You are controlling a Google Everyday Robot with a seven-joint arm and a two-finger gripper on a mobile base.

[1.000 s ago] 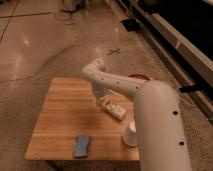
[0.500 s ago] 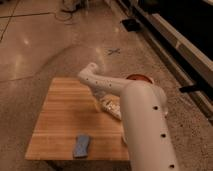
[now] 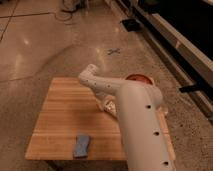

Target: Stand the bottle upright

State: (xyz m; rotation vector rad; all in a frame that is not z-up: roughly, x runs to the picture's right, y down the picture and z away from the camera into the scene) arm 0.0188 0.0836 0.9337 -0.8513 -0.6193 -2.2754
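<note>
The bottle (image 3: 111,106) lies on its side on the wooden table (image 3: 60,115), right of the middle. Only a pale sliver of it shows beside my arm. My gripper (image 3: 103,104) is down at the bottle's left end, low over the tabletop, at the tip of the white arm (image 3: 135,120). The arm reaches in from the lower right and hides the rest of the bottle. Whether the gripper touches the bottle is not visible.
A blue sponge (image 3: 81,145) lies near the table's front edge, left of the arm. A reddish round object (image 3: 137,77) sits at the back right corner. The arm hides the table's right side. Speckled floor surrounds the table, with dark furniture along the right.
The arm has swung further across the right side of the table and now hides more of it, including the white cup. The gripper stays low at the bottle.
</note>
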